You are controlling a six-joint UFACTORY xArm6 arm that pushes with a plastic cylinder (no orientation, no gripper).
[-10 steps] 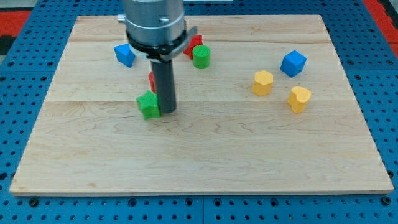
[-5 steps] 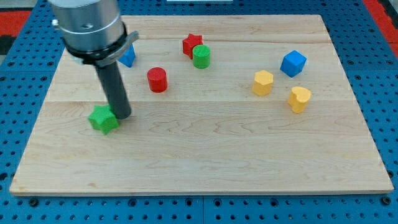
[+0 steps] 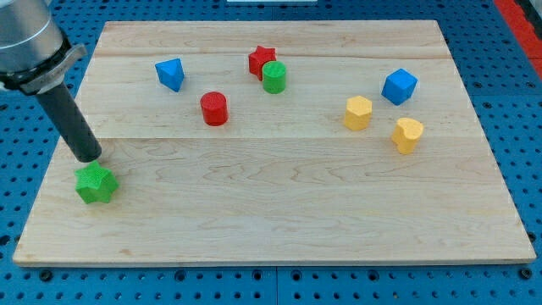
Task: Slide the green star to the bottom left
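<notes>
The green star (image 3: 94,184) lies near the board's left edge, in the lower left part of the wooden board (image 3: 279,212). My tip (image 3: 88,158) stands just above the star in the view, close to its upper edge; I cannot tell whether they touch. The dark rod slants up to the view's top left corner.
A blue block (image 3: 170,74), a red cylinder (image 3: 214,108), a red star (image 3: 262,60) and a green cylinder (image 3: 273,77) lie in the upper middle. A blue cube (image 3: 399,86) and two yellow blocks (image 3: 357,112) (image 3: 407,134) lie at the right.
The green star has slid from the board's middle left down to the lower left. My tip moved left with it and now sits above it.
</notes>
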